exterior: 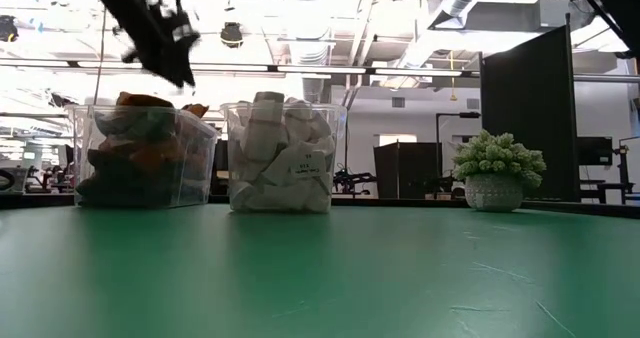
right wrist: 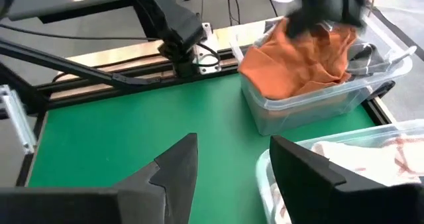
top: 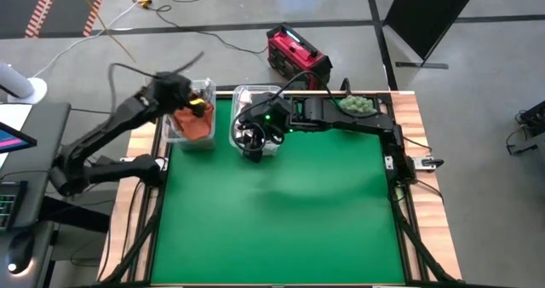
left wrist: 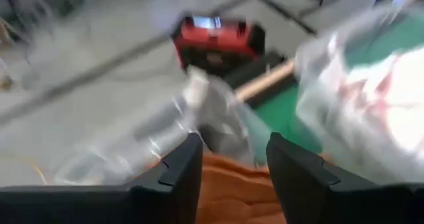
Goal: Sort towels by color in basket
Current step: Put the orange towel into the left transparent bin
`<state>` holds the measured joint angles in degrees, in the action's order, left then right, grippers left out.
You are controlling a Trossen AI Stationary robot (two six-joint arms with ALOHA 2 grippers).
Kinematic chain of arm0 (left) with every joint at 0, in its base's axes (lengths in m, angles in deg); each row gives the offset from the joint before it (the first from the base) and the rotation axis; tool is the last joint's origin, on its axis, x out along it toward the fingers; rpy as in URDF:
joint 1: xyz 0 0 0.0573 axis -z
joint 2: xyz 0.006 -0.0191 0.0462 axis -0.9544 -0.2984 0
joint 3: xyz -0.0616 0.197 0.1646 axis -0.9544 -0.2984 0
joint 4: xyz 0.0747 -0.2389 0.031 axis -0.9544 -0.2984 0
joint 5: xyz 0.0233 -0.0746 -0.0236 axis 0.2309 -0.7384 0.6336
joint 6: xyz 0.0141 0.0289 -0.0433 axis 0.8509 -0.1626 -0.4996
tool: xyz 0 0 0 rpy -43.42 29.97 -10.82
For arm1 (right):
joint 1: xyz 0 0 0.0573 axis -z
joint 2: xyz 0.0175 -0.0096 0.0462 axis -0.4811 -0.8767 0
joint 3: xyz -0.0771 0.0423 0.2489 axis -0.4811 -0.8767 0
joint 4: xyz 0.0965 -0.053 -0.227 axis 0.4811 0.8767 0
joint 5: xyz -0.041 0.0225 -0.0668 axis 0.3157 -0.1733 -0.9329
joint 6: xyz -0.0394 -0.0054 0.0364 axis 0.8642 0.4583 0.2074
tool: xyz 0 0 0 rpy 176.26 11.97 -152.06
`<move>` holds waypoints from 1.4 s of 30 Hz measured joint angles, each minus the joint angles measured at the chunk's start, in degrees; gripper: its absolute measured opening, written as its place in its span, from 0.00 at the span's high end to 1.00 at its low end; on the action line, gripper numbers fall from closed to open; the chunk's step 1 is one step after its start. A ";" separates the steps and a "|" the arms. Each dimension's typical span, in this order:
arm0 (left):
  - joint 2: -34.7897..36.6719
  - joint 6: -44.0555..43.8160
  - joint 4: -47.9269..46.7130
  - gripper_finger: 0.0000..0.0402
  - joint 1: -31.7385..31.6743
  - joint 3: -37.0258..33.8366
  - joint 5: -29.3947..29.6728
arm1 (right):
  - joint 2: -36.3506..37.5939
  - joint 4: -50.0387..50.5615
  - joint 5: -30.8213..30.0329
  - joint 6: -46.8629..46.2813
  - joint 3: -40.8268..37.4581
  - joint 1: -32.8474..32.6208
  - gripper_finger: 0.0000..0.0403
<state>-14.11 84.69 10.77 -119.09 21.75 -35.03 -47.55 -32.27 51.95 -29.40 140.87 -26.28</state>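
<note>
Orange towel (left wrist: 228, 191) (crumpled, axis unclear) under left gripper (left wrist: 228, 163).

In the left wrist view, everything beyond the fingers (left wrist: 179, 177) is smeared by blur; a red case (left wrist: 218, 42) is only roughly made out. In the low view, the left gripper (exterior: 165, 43) is cut off by the top edge. The white-towel bin (right wrist: 344, 171) is cropped in the right wrist view.
</note>
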 joint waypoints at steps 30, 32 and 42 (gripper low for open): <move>-1.25 37.90 2.13 0.67 -2.68 -2.45 -5.03 | 6.50 1.96 -0.61 -0.35 0.24 -1.28 0.46; -3.69 43.07 2.90 0.67 -2.68 -2.91 -4.32 | 6.50 1.99 -1.69 -0.38 0.24 -1.78 0.46; -22.69 41.22 6.94 0.67 -1.07 -10.99 -1.05 | 6.45 1.94 -3.26 -0.03 0.24 -3.69 0.48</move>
<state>-36.80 125.91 17.71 -120.15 10.75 -36.08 -41.10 -30.33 48.69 -29.43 141.11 -29.97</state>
